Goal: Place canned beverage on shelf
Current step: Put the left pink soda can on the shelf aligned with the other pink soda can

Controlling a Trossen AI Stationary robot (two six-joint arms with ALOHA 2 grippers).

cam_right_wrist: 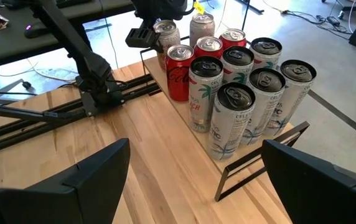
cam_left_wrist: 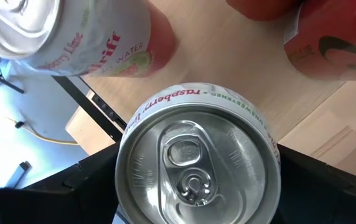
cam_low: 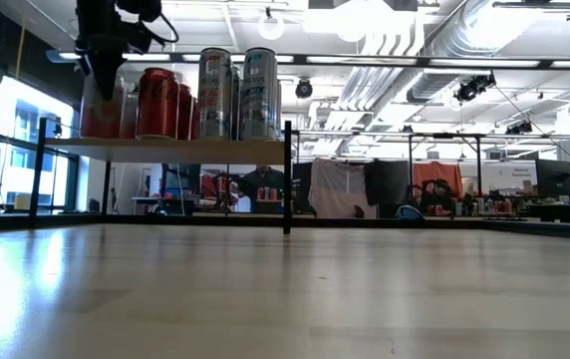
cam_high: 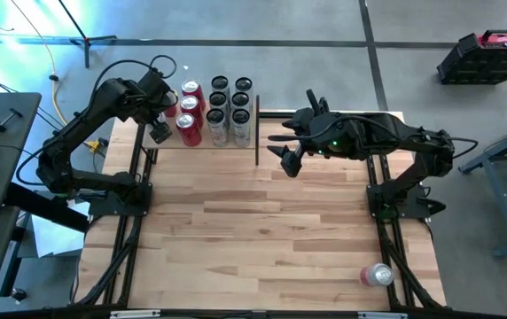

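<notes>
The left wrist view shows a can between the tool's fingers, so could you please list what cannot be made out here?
- Raspberry can: left wrist view, sides hidden by its own top; whether it rests on the shelf is unclear.
- Left tool: high view, too small to show contact.
- Fallen can: high view, label too small.
- Rear shelf cans: low view, hidden behind front ones.

a robotics lab — exposed ceiling ducts, concrete floor, cluttered workbenches beyond the surface.

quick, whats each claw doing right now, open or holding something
Left claw: around a raspberry can at the shelf, jaws wide on either side of it.
Right claw: open, empty.
</notes>
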